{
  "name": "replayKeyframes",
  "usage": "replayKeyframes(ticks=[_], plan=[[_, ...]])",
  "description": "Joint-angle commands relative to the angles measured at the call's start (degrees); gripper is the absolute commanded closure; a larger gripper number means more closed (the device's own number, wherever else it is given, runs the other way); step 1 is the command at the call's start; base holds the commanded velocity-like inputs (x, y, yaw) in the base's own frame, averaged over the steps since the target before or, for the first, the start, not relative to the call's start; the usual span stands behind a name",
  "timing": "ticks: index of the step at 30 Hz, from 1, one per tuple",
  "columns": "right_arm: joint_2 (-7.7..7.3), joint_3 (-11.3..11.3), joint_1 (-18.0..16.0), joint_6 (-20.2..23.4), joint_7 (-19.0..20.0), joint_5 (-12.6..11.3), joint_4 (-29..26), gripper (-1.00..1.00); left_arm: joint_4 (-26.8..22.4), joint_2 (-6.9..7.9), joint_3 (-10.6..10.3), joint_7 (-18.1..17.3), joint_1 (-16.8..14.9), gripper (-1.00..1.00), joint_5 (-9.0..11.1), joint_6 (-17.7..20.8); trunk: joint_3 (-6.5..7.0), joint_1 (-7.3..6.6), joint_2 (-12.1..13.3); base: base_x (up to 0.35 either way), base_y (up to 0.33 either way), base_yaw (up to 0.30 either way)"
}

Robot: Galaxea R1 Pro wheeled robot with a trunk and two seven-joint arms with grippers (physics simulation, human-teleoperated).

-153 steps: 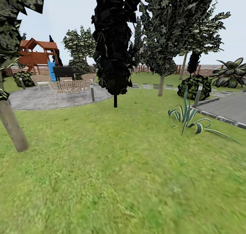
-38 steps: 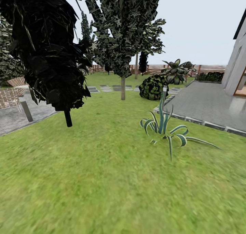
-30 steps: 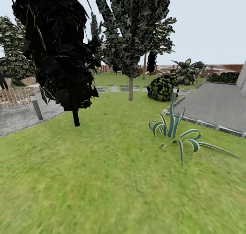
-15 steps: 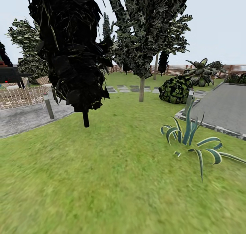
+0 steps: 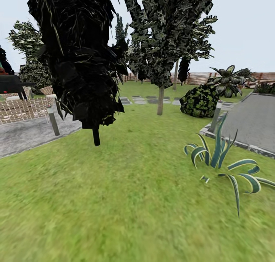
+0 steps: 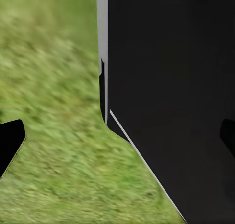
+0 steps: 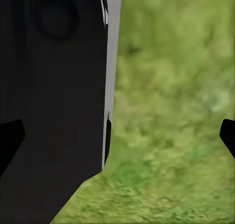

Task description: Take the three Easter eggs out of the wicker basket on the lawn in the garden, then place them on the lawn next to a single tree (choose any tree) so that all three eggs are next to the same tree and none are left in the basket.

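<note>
- The lawn [image 5: 126, 201] is spreading out as a flat, mottled green expanse of lighter and darker patches, lying well below both wrist cameras as blurred grass [image 6: 54, 136]
- A tree [image 5: 82, 52] with a dense, blocky, near-black crown and a thin dark stem is standing ahead and left in the head view; a second tree [image 5: 168, 36] with speckled dark-green foliage and a pale grey-brown trunk is rising further off behind it
- A striped agave [image 5: 219, 159] with long, curving, blue-green and cream blades is growing from the grass ahead and to the right
- A rounded bush [image 5: 200, 101] and a broad-leaved plant [image 5: 229, 78] are sitting beyond it, beside a grey paved area [image 5: 254, 122] edged with stone blocks
- A short grey post [image 5: 53, 120] is standing at the rim of a paved patio [image 5: 26, 134] on the left, with woven chairs [image 5: 23, 109] behind it
- The left gripper [image 6: 117, 140] and right gripper [image 7: 117, 140] are showing their dark fingertips at opposite edges of each wrist view, spread wide with nothing between them, a large black smooth body panel [image 7: 54, 101] hanging just beside each
</note>
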Motion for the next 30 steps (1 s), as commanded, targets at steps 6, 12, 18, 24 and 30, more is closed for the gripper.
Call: replayKeyframes(ticks=[6, 12, 18, 24, 30], plan=[[-0.01, 0.0, -0.1, 0.1, 0.0, 0.4, 0.1, -1.0, 0.0, 0.01, 0.1, -0.2, 0.0, -1.0, 0.1, 0.0, -0.04, 0.04, 0.0, 0.337, 0.084, 0.0], [0.04, 0.1, -0.1, 0.1, 0.0, 0.5, 0.1, -1.0, 0.0, 0.01, 0.1, -0.2, 0.0, -1.0, 0.1, 0.0, -0.04, 0.04, 0.0, 0.338, 0.084, 0.0], [0.01, 0.0, -0.1, 0.1, 0.0, 0.5, 0.1, -1.0, 0.0, 0.01, 0.1, -0.2, 0.0, -1.0, 0.1, 0.0, -0.04, 0.04, 0.0, 0.338, 0.083, 0.039], [0.01, 0.0, 0.0, 0.1, 0.0, 0.5, 0.1, -1.0, 0.0, 0.01, 0.1, -0.2, 0.0, -1.0, 0.1, 0.0, -0.04, 0.04, 0.0, 0.338, 0.083, 0.06], [0.01, 0.0, -0.1, 0.1, 0.0, 0.5, 0.1, -1.0, 0.0, 0.01, 0.1, -0.2, 0.0, -1.0, 0.1, 0.0, -0.04, 0.04, 0.0, 0.337, 0.083, 0.062]])
